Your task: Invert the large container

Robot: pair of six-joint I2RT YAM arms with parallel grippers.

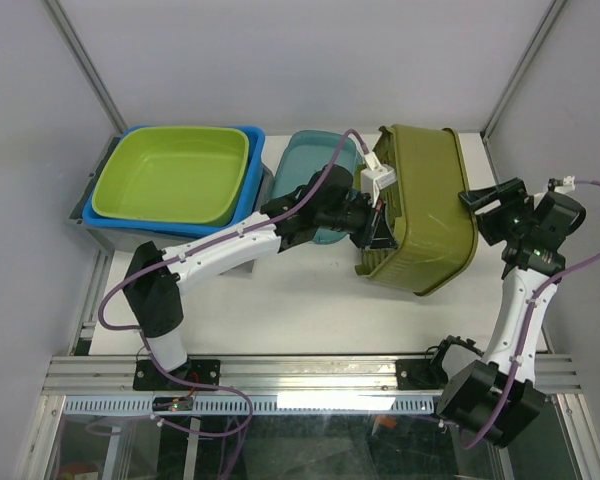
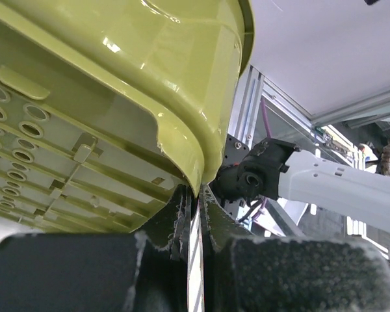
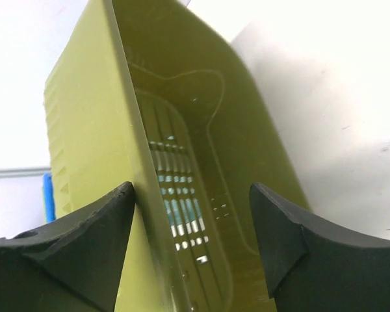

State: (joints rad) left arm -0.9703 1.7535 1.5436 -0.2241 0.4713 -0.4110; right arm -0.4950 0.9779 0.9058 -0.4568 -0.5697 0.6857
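The large olive-green container [image 1: 420,205] stands tipped on its side on the white table, its slotted bottom facing left and its open mouth facing right. My left gripper [image 1: 372,238] is shut on the edge of its slotted bottom; in the left wrist view that edge [image 2: 196,175] runs down between the nearly closed fingertips of that gripper [image 2: 198,193]. My right gripper [image 1: 480,205] is open at the container's right rim. In the right wrist view that gripper [image 3: 192,192] straddles the container's wall [image 3: 133,143], one finger outside it and one inside.
A lime-green tub [image 1: 170,175] sits nested in a blue tub [image 1: 250,185] on a grey one at the back left. A teal tub [image 1: 310,160] stands just behind my left arm. Metal frame posts [image 1: 85,70] rise at both back corners.
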